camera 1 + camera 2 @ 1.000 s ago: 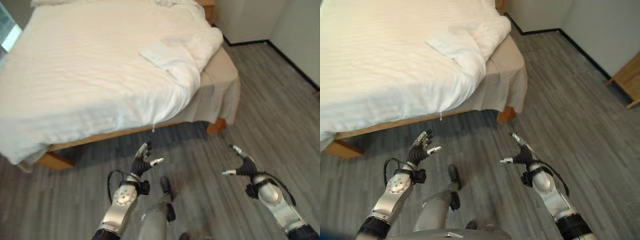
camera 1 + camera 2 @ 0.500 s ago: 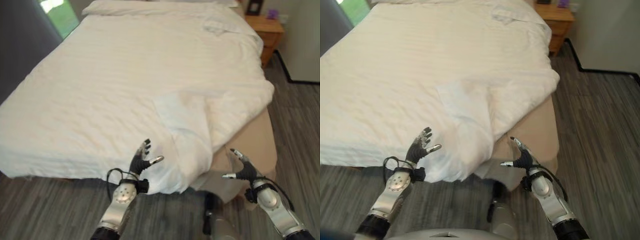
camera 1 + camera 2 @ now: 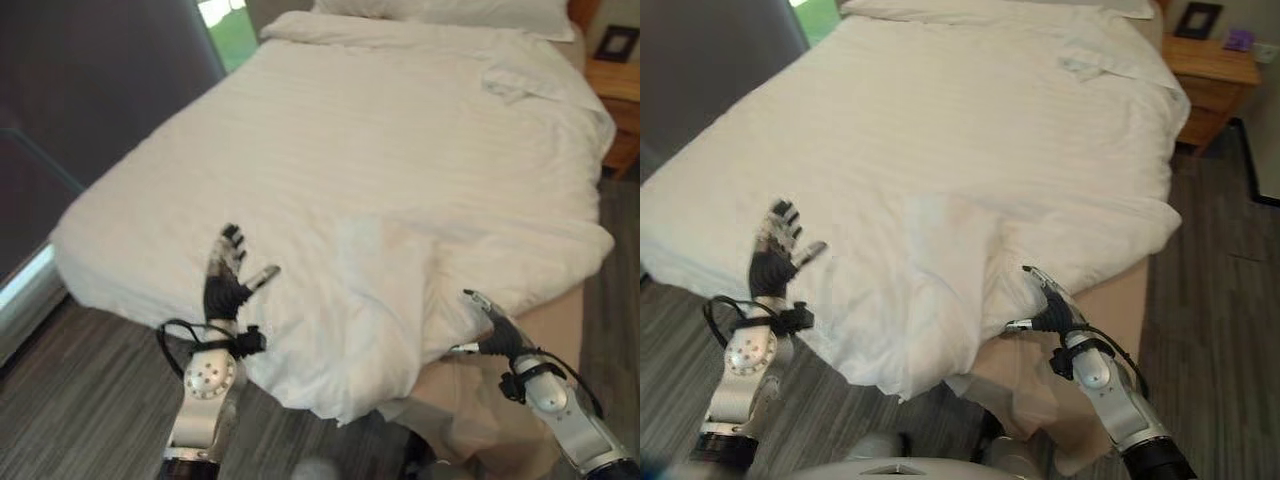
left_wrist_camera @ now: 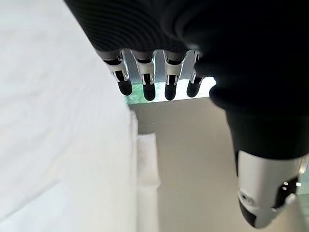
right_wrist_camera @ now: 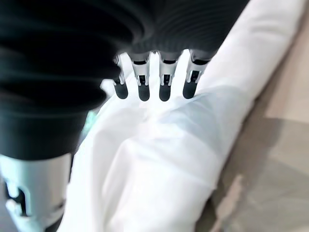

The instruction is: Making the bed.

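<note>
1. Left hand (image 3: 226, 284) is raised above the near left part of the bed with its fingers (image 4: 145, 88) straight and spread; we hold nothing in it.
2. Right hand (image 3: 1046, 305) hovers just beside the folded-back corner (image 3: 385, 290) of the duvet, fingers (image 5: 164, 87) extended and relaxed, thumb apart; it also holds nothing.
3. Between our two hands, the white duvet (image 3: 390, 130) covers most of the bed. At the near right corner it is turned back on itself, forming a thick bunched flap that hangs over the foot edge.
4. Beyond that flap, the beige mattress base (image 3: 1118, 315) lies exposed under and beside our right hand. We judge this corner to be the part not yet made.
5. Further out, pillows (image 3: 450, 12) rest at the head of the bed, and a wooden nightstand (image 3: 1210, 65) stands on the far right side.
6. Handling judgement: we expect the duvet to be soft, limp and bulky, light at one corner but dragging as more is lifted. It will likely fold and slip rather than hold shape.
7. Recommended hold: we would pinch the folded corner at its hem with the right hand, and take the foot edge near the left hand, then draw both outward to spread the flap over the exposed base.
</note>
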You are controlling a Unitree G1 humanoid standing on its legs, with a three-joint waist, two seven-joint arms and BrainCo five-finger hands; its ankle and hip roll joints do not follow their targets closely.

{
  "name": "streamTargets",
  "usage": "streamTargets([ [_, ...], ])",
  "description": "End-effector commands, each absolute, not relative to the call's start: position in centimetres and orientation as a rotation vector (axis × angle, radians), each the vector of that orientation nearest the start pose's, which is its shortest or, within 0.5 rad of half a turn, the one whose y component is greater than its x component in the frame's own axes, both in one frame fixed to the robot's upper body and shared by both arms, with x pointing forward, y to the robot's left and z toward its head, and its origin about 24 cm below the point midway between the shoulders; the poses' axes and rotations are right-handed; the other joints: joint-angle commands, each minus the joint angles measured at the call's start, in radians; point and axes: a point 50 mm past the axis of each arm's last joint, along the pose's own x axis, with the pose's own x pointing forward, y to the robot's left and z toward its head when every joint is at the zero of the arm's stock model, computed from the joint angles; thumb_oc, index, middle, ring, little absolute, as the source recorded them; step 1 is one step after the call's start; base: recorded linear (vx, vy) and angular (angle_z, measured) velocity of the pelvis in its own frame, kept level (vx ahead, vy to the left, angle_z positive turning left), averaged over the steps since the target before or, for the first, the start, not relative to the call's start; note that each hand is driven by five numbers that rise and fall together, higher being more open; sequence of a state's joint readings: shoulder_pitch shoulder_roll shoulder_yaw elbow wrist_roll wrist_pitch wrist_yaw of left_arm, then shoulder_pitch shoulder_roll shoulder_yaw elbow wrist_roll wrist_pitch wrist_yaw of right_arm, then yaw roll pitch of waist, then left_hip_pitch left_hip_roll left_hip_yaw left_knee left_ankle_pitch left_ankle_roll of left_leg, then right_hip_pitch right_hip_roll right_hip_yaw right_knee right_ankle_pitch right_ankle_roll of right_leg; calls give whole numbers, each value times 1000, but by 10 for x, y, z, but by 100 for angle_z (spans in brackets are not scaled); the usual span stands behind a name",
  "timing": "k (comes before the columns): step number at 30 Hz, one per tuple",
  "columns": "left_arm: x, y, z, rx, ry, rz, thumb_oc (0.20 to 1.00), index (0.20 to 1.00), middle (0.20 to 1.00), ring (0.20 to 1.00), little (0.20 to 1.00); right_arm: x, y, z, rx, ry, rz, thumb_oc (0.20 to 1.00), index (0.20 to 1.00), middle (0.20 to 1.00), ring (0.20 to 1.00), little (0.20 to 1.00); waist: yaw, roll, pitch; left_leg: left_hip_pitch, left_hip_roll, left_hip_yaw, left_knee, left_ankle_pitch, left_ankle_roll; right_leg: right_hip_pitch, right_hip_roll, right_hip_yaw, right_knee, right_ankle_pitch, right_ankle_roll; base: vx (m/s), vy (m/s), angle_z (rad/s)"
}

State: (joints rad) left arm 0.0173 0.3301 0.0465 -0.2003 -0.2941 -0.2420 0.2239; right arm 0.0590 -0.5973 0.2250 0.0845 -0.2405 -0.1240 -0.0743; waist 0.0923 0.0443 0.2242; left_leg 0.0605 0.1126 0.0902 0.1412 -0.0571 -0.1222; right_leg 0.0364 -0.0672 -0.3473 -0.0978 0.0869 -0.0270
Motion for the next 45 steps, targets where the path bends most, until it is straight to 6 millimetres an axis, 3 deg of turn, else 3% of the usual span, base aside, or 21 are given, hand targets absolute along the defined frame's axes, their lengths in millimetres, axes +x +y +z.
streamTargets([
  [1, 251, 219, 146, 35, -560, 173, 1000, 1000, 1000, 1000, 1000, 232, -205, 39, -848, -40, 299, 1000, 1000, 1000, 1000, 1000, -27, -1, -45, 30, 26, 28, -150, 49, 19, 60, -104, -15, 11, -87, 158, 45, 70, 6],
  [5, 268, 214, 142, 70, -500, 123, 1000, 1000, 1000, 1000, 1000, 230, -200, 34, -844, -20, 328, 1000, 1000, 1000, 1000, 1000, -61, 13, -70, 100, 29, 78, -229, 53, 19, 70, -103, 0, 11, -74, 161, 75, 80, -9],
  [13, 295, 179, 95, 46, -265, -2, 1000, 1000, 1000, 1000, 1000, 223, -197, 32, -840, -18, 331, 1000, 1000, 1000, 1000, 1000, -122, 2, -74, 118, 21, 126, -229, 29, 29, 52, -114, 41, 11, -40, 181, 19, 86, -24],
  [16, 307, 159, 76, 143, -172, -33, 1000, 1000, 1000, 1000, 1000, 220, -198, 32, -855, -27, 307, 1000, 1000, 1000, 1000, 1000, -162, -15, -73, 121, 8, 164, -229, 12, 38, 25, -120, 74, 11, -14, 196, 6, 122, -25],
  [23, 331, 152, 59, 255, -49, -21, 1000, 1000, 1000, 1000, 1000, 218, -204, 37, -876, -52, 255, 1000, 1000, 1000, 1000, 1000, -210, -57, -59, 116, -11, 253, -229, -11, 56, -60, -120, 151, 11, 42, 233, -30, 116, -41],
  [24, 336, 156, 37, 270, 80, 1, 1000, 1000, 1000, 1000, 1000, 216, -204, 35, -872, -42, 251, 1000, 1000, 1000, 1000, 1000, -233, -71, -47, 109, -14, 274, -229, -16, 60, -89, -116, 163, 11, 55, 246, -115, 92, -51],
  [25, 338, 158, 23, 281, 168, 21, 200, 200, 200, 200, 200, 215, -204, 34, -861, -39, 245, 1000, 1000, 1000, 1000, 1000, -246, -81, -39, 100, -17, 293, -229, -19, 61, -113, -117, 175, 11, 67, 256, -104, 95, -64],
  [26, 339, 158, 23, 280, 167, 20, 200, 200, 200, 200, 200, 215, -204, 35, -862, -40, 244, 1000, 1000, 1000, 1000, 1000, -244, -80, -39, 99, -17, 294, -229, -19, 61, -115, -117, 177, 11, 67, 256, -131, 64, -66],
  [27, 340, 167, 3, 291, 314, 81, 200, 200, 200, 200, 200, 212, -202, 33, -834, -39, 243, 1000, 1000, 1000, 1000, 1000, -268, -93, -29, 77, -19, 311, -229, -15, 60, -152, -119, 192, 11, 85, 270, -88, 27, -80],
  [29, 341, 168, -4, 315, 369, 102, 200, 200, 200, 200, 200, 210, -202, 33, -811, -38, 231, 1000, 1000, 1000, 1000, 1000, -284, -97, -19, 56, -20, 317, -229, -9, 60, -180, -123, 215, 11, 111, 284, -199, 1, -86],
  [30, 345, 167, -3, 301, 404, 145, 200, 200, 200, 200, 200, 205, -203, 34, -783, -41, 225, 1000, 1000, 1000, 1000, 1000, -305, -98, 4, 22, -7, 324, -229, 2, 65, -185, -118, 247, 11, 108, 287, -225, 3, -51],
  [33, 352, 164, 5, 264, 385, 163, 200, 200, 200, 200, 200, 204, -202, 35, -780, -48, 245, 1000, 1000, 1000, 1000, 1000, -295, -92, 22, 17, 11, 347, -229, -11, 65, -129, -125, 208, 18, 68, 278, -225, -22, -21],
  [34, 358, 157, 18, 245, 319, 140, 200, 200, 200, 200, 200, 204, -201, 33, -792, -38, 269, 1000, 1000, 1000, 1000, 1000, -270, -91, 24, 5, 22, 390, -229, 12, 63, -91, -145, 123, 91, 21, 255, -261, -51, -90],
  [36, 360, 140, 29, 228, 247, 80, 200, 200, 200, 200, 200, 210, -199, 35, -801, -43, 281, 1000, 1000, 1000, 1000, 1000, -235, -88, 14, -3, 30, 429, -229, 37, 63, -48, -175, 54, 180, -14, 248, -233, -55, -83],
  [37, 360, 140, 28, 229, 248, 80, 200, 200, 200, 200, 200, 210, -199, 35, -800, -43, 281, 1000, 1000, 1000, 1000, 1000, -234, -88, 13, -3, 29, 429, -229, 37, 63, -48, -176, 54, 181, -14, 248, -147, -57, -58],
  [39, 362, 118, 51, 176, 122, 3, 200, 200, 200, 200, 200, 217, -195, 41, -804, -70, 285, 1000, 1000, 1000, 1000, 1000, -205, -82, -3, -22, 36, 457, -229, 60, 70, -1, -198, 13, 243, -25, 247, -171, -105, -22],
  [40, 357, 94, 64, 144, 41, -84, 200, 200, 200, 200, 200, 221, -191, 42, -786, -74, 274, 1000, 1000, 1000, 1000, 1000, -182, -88, -21, -38, 26, 465, -229, 74, 73, 48, -190, 15, 241, -22, 257, -124, -109, 14],
  [41, 356, 94, 63, 146, 43, -86, 200, 200, 200, 200, 200, 221, -191, 42, -784, -72, 273, 1000, 1000, 1000, 1000, 1000, -179, -90, -22, -36, 25, 466, -229, 74, 73, 50, -191, 15, 238, -20, 258, -114, -160, -6],
  [42, 352, 80, 69, 122, 8, -135, 200, 200, 200, 200, 200, 222, -190, 41, -775, -68, 263, 1000, 1000, 1000, 1000, 1000, -171, -93, -31, -40, 22, 467, -229, 80, 74, 80, -174, 26, 213, -31, 261, -147, -211, -32],
  [43, 342, 58, 70, 79, -10, -217, 200, 200, 200, 200, 200, 227, -189, 38, -776, -52, 251, 1000, 1000, 1000, 1000, 1000, -161, -90, -44, -53, 29, 477, -229, 105, 69, 131, -143, 31, 142, -86, 250, -147, -221, -37],
  [45, 332, 44, 63, 53, 7, -264, 200, 200, 200, 200, 200, 230, -187, 26, -806, -9, 260, 1000, 1000, 1000, 1000, 1000, -155, -77, -56, -49, 46, 488, -229, 123, 55, 149, -122, 24, 78, -109, 237, -166, -230, -57],
])
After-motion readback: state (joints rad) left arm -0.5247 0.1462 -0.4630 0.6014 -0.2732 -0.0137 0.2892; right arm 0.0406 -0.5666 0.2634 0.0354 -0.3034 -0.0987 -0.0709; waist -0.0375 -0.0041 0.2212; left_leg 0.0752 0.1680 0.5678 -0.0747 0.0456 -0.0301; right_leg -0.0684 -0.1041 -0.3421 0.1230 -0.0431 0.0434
